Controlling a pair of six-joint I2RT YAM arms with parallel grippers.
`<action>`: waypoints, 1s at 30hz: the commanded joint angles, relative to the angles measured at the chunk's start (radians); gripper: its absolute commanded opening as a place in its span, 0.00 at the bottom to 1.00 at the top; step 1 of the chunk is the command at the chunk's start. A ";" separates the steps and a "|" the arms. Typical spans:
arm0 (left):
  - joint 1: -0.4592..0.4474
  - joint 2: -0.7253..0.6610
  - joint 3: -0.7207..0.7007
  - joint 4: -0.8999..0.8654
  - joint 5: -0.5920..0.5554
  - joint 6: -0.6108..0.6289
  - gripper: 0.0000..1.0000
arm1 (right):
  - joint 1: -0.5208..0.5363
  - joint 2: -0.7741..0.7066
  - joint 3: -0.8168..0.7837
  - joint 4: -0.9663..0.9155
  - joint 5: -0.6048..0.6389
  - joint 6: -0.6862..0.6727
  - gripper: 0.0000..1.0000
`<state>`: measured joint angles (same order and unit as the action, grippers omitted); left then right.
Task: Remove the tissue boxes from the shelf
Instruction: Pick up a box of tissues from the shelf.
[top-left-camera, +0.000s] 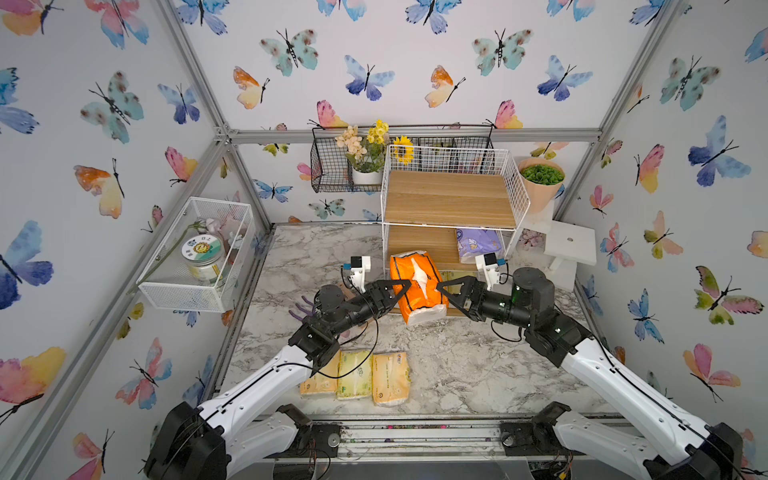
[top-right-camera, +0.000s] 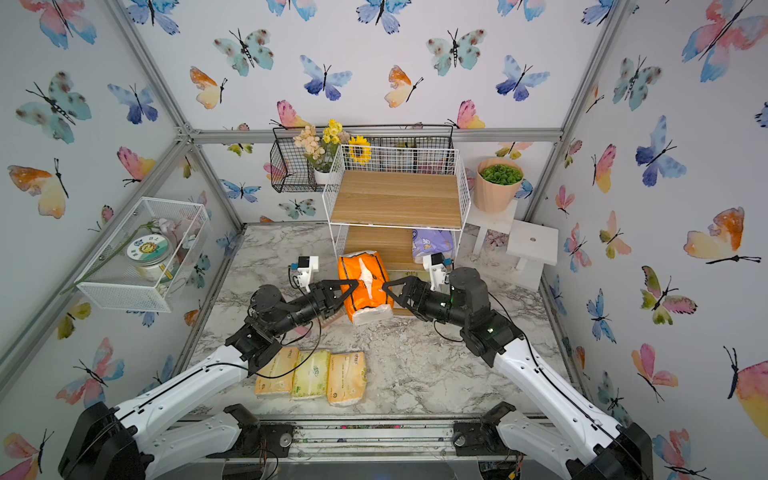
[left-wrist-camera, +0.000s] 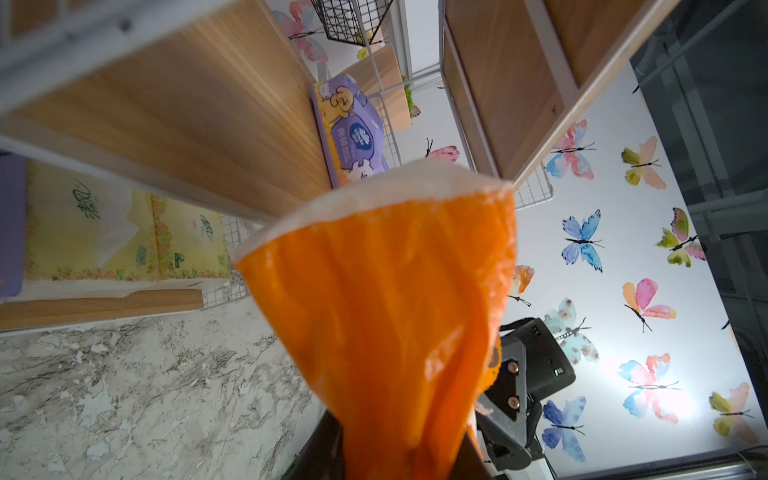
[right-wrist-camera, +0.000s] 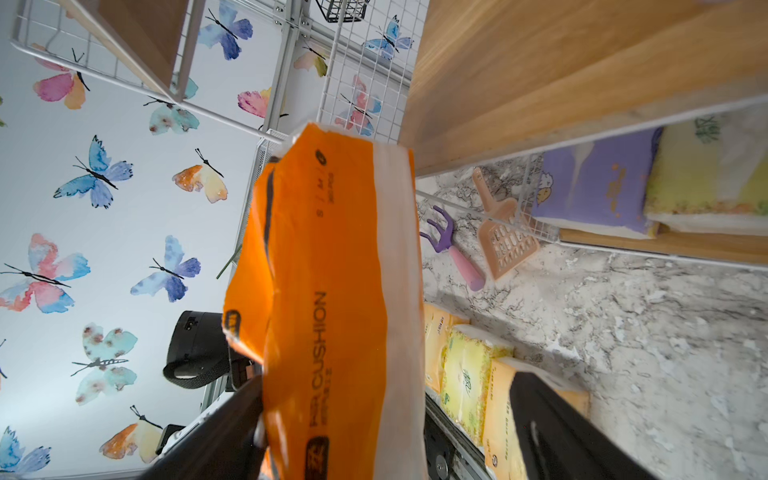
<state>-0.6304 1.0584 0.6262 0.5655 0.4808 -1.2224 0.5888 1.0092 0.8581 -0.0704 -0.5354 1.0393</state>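
The orange pack (top-left-camera: 417, 286) (top-right-camera: 365, 286) hangs above the table (top-left-camera: 478, 365) just in front of the shelf (top-left-camera: 451, 199). Its long axis runs from the shelf's front edge back toward the robot, slightly skewed, slot face up with white tissue poking out. The left gripper (top-left-camera: 402, 291) is clenched on its left long side; in the left wrist view the orange pack (left-wrist-camera: 386, 311) narrows to a pinch between the dark jaws. The right gripper (top-left-camera: 446, 296) stands released at the opposite side, its fingers (right-wrist-camera: 561, 428) spread wide in the right wrist view; whether the other finger touches the wrap I cannot tell. The pack's far end sits near the middle board's front edge, beside a lilac pack (top-left-camera: 478, 245) at the right end of that tier. Bare marble opens between the arms toward the front, where three packs (top-left-camera: 355, 374) lie side by side near the table's front edge, the left arm covering part of the leftmost. The bottom tier is mostly hidden under the upper boards in both top views; the right wrist view shows a yellow-green pack (right-wrist-camera: 706, 174) and a second lilac pack (right-wrist-camera: 594, 195) there, touching. A purple rake (right-wrist-camera: 453, 249) and a pink scoop (right-wrist-camera: 503, 232) lie on the marble near the shelf.
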 joint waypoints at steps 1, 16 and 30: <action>0.001 -0.025 -0.032 0.080 0.147 0.050 0.25 | -0.011 -0.008 0.025 -0.045 -0.107 -0.070 0.94; -0.002 0.039 -0.084 0.280 0.260 0.001 0.24 | -0.016 0.015 -0.088 0.150 -0.273 0.003 0.75; -0.029 0.019 -0.043 0.020 0.131 0.127 0.69 | -0.017 0.005 -0.175 0.208 -0.244 0.027 0.47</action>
<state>-0.6518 1.1206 0.5468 0.6559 0.6743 -1.1545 0.5747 1.0431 0.7082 0.1123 -0.8001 1.0657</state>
